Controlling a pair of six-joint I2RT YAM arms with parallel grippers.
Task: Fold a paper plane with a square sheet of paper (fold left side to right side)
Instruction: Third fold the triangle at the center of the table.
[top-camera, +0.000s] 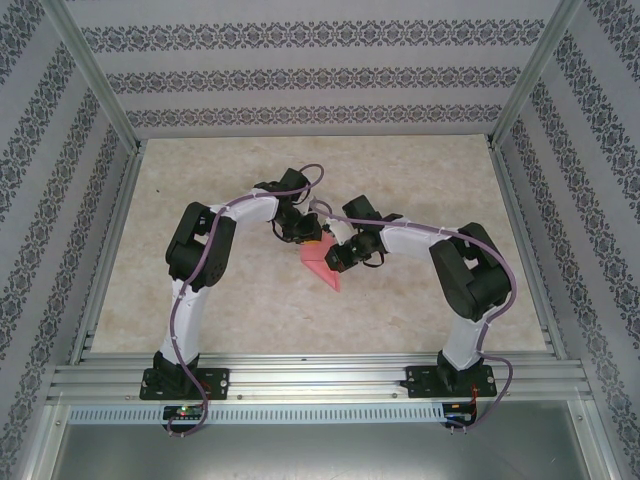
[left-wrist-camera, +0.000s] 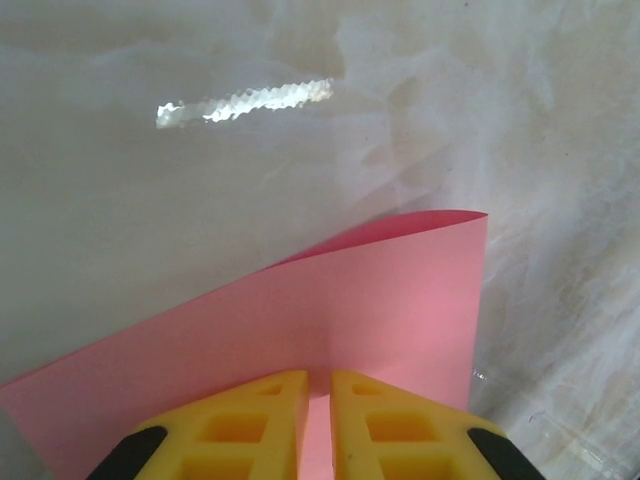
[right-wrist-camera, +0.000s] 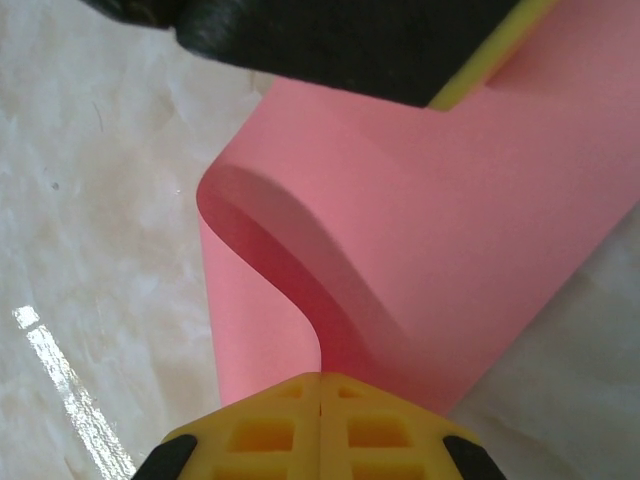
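The left gripper (left-wrist-camera: 319, 378) is pinched almost closed on the square sheet of paper (left-wrist-camera: 390, 300), which bows away beyond its tips. The right gripper (right-wrist-camera: 320, 380) is clamped tight on another edge, with the paper curling up just ahead of it.

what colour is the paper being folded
Plain pink-red, unmarked. The square sheet of paper shows best in the right wrist view.
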